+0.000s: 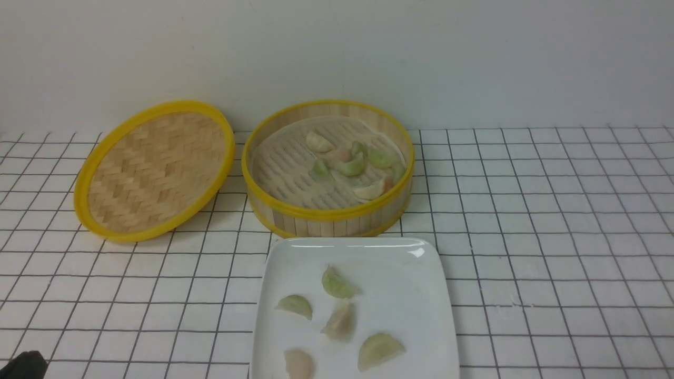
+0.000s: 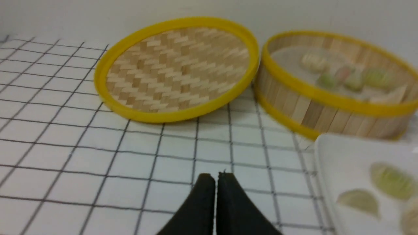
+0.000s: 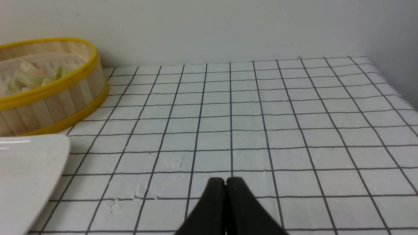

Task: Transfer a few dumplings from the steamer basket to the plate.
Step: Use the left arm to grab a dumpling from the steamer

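Note:
The steamer basket (image 1: 326, 213) stands at the back centre with several dumplings (image 1: 352, 166) on its pale liner. It also shows in the left wrist view (image 2: 313, 109) and the right wrist view (image 3: 58, 98). The white plate (image 1: 421, 295) lies in front of it and holds several dumplings (image 1: 339, 284), green and pinkish. My left gripper (image 2: 216, 178) is shut and empty, low over the cloth to the left of the plate (image 2: 339, 153). My right gripper (image 3: 225, 182) is shut and empty over the cloth to the right of the plate (image 3: 36, 153).
The shallow woven lid (image 1: 152, 168) leans on the cloth left of the steamer, also in the left wrist view (image 2: 176, 70). A white wall runs behind. The gridded cloth's right edge (image 3: 392, 85) shows. A dark bit of the left arm (image 1: 23, 366) sits at the bottom left.

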Robot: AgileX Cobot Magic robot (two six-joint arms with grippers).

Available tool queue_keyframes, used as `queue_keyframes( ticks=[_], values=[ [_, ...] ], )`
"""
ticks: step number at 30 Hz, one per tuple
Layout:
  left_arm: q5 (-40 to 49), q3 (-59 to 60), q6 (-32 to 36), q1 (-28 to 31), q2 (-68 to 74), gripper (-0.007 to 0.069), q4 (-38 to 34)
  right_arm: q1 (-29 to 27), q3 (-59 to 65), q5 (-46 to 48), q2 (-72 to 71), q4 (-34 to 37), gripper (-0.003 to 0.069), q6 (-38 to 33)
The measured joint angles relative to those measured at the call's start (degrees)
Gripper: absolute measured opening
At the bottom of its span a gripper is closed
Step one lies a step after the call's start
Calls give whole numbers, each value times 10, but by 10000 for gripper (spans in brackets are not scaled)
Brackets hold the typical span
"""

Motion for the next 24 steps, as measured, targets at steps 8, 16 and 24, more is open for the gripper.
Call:
queue_keyframes(
  ticks=[8,16,24],
  values=[
    [-187,-10,-9,0,0,-6,-203,0,3,-42,0,61,-10,29],
    [-46,-265,22,0,123,-6,-195,0,3,-227,0,243,-10,95],
    [458,-651,164,0,553,-6,-172,11,-33,-249,4,263,-10,119]
  ],
)
